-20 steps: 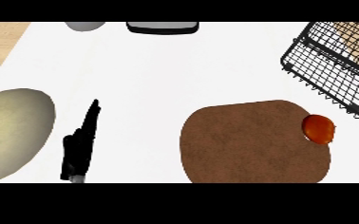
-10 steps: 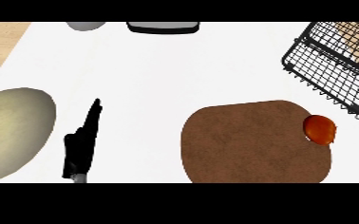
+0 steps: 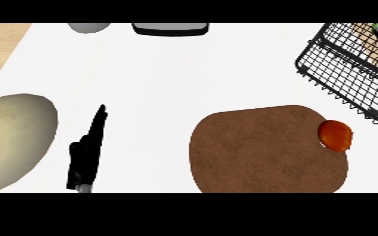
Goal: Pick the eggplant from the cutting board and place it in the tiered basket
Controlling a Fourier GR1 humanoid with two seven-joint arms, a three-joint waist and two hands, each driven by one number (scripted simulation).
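A white counter top (image 3: 184, 80) fills the view, seen from steeply above, with a strip of pale wood along its upper left edge.

At the lower right lies a brown, rounded cutting board (image 3: 258, 152). On its right edge rests a small, glossy orange-red object (image 3: 335, 135), the only item on the board, and its colour does not match an eggplant. Nothing touches it.

At the upper right, a black wire tiered basket (image 3: 336, 75) sits at an angle, partly cut off by the view's edge. It is near the board's upper right corner but apart from it.

At the lower left, the robot's left hand (image 3: 85, 155) comes up from the bottom edge. It is black and seen edge-on, fingers straight and together, pointing up and slightly right. It is released and holds nothing, well apart from the cutting board. The right hand is not visible.

A large pale olive rounded shape (image 3: 22, 135) sits just left of the hand. Along the top edge are a grey round object (image 3: 88, 27) and a dark rectangular object (image 3: 170, 28), both partly cut off.
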